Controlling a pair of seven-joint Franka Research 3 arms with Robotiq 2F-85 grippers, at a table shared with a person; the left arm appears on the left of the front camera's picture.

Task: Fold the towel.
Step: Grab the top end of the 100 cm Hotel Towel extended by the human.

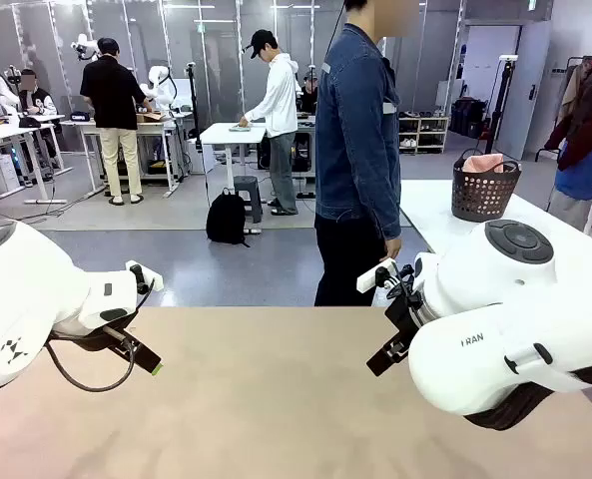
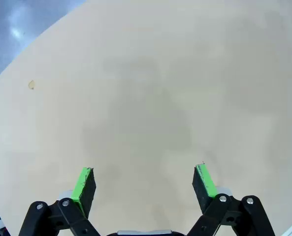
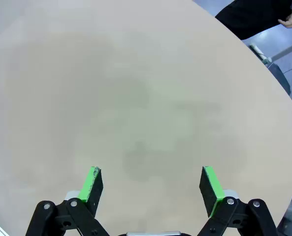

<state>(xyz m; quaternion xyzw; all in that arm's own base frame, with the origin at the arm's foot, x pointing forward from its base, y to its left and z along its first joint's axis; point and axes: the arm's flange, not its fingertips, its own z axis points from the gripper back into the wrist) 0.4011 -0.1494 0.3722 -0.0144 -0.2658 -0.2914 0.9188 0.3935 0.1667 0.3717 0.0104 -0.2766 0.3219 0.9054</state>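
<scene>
Front view: the towel (image 1: pixel 483 162) lies in a basket (image 1: pixel 483 197) beyond my right gripper (image 3: pixel 150 178), farther from my left gripper (image 2: pixel 144 176); both fingers apart.

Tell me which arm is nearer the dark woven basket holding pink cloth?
Right. The right end effector hovers on the basket's side; the left end effector hovers across the tan table.

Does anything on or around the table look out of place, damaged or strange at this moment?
Only small things. The table has a small brownish mark near its edge, like a chip or stain. A pink cloth, possibly the towel, lies heaped in the basket on the white table behind.
</scene>
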